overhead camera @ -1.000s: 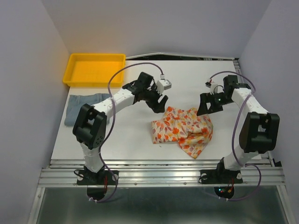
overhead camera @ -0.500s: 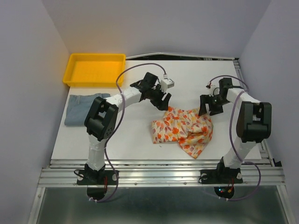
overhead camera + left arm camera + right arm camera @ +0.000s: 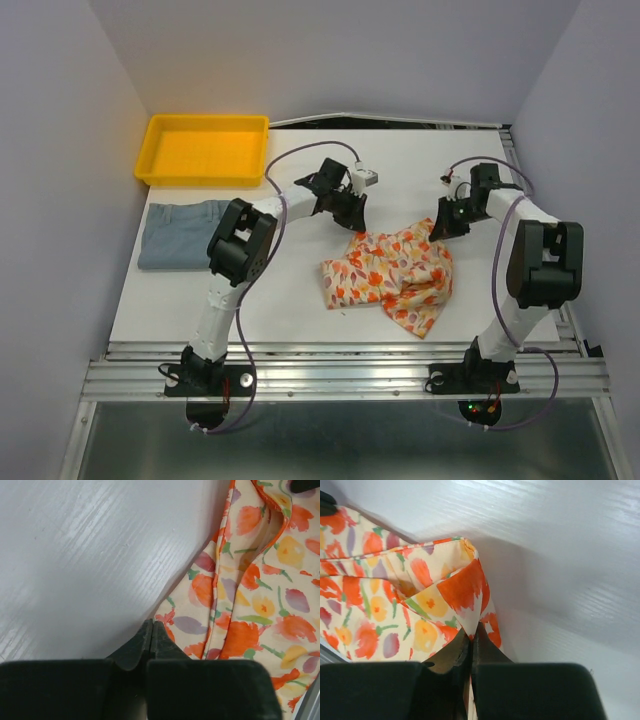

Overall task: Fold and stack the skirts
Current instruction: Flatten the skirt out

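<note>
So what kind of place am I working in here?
Probably a robot lab bench, not a home: bare white table boxed in by plain walls, metal mounting rail along its near edge.

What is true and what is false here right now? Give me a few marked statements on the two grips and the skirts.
1. The left gripper is shut on an edge of the floral skirt. True.
2. The right gripper hangs open above the cloth. False: its jaws are closed, pinching a folded corner of the floral skirt.
3. The blue-grey skirt lies inside the yellow tray. False: it lies on the table, just in front of the tray.
4. The floral skirt is rumpled, not folded flat. True.
5. The two skirts are stacked. False: they lie apart, blue-grey at the left, floral in the middle.
</note>
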